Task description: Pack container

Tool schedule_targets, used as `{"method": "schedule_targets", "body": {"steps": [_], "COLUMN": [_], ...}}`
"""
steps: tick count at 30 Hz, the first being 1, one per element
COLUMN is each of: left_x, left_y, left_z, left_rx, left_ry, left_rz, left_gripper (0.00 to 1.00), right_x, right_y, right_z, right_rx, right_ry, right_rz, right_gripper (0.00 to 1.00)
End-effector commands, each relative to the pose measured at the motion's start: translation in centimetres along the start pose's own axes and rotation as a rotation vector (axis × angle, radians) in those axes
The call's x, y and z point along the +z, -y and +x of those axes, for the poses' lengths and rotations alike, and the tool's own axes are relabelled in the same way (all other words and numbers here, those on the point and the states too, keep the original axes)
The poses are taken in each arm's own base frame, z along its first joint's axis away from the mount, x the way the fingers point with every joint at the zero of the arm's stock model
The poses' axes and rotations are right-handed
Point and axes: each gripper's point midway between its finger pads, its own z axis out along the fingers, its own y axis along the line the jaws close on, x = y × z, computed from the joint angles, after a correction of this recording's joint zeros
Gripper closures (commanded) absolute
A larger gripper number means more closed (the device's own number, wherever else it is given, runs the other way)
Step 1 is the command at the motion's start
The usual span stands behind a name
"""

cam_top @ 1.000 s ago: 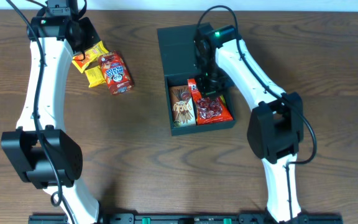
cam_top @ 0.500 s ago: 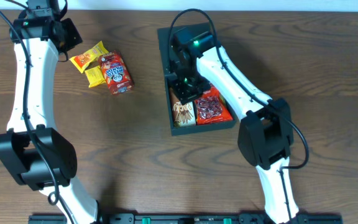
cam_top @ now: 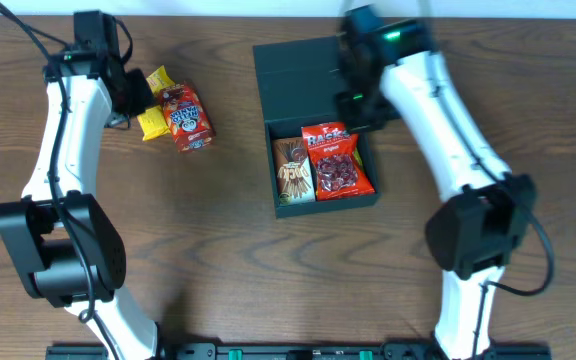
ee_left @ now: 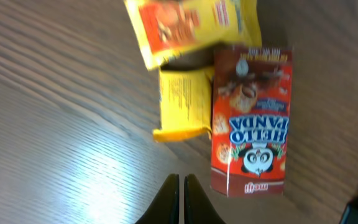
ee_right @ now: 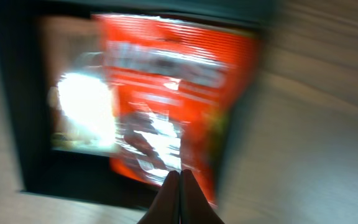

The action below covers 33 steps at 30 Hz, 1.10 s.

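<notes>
left gripper (ee_left: 181, 198): shut, empty | right gripper (ee_right: 179, 194): shut, empty | risk: shut jaws may shove panda box (ee_left: 250, 118) toward back edge of table (cam_top: 218, 270)

My worktop (cam_top: 218, 270): dark brown wood grain. Along far edge, pale strip (cam_top: 228, 8); along near edge, black rail (cam_top: 298, 352). Soft glare patch (ee_left: 95, 183) on wood under my left wrist cam.
</notes>
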Motion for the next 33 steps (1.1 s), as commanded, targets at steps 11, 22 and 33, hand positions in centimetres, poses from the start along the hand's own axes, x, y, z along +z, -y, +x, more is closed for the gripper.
{"method": "schedule_targets", "body": {"steps": [11,22,33], "left_x": [3.0,5.6,5.9], "left_y": [11.2,17.2,17.7], "left_z": [8.8,13.2,13.0], "left_rx": [0.157,0.184,0.169], "left_ry": [-0.145,-0.182,-0.175], "left_rz": [0.316,0.347,0.365], "left_gripper": [0.94,0.94,0.94], "right_x": [5.3,8.0,8.1], "right_y": [5.6,2.1,-1.4], "right_z": [5.9,8.4,8.4], "right_rx": [0.111,0.052,-0.034], "right_ry": [-0.248,-0.338,-0.329], "right_rz": [0.105,-0.091,-0.191], "right_gripper": [0.98,0.98,0.98]}}
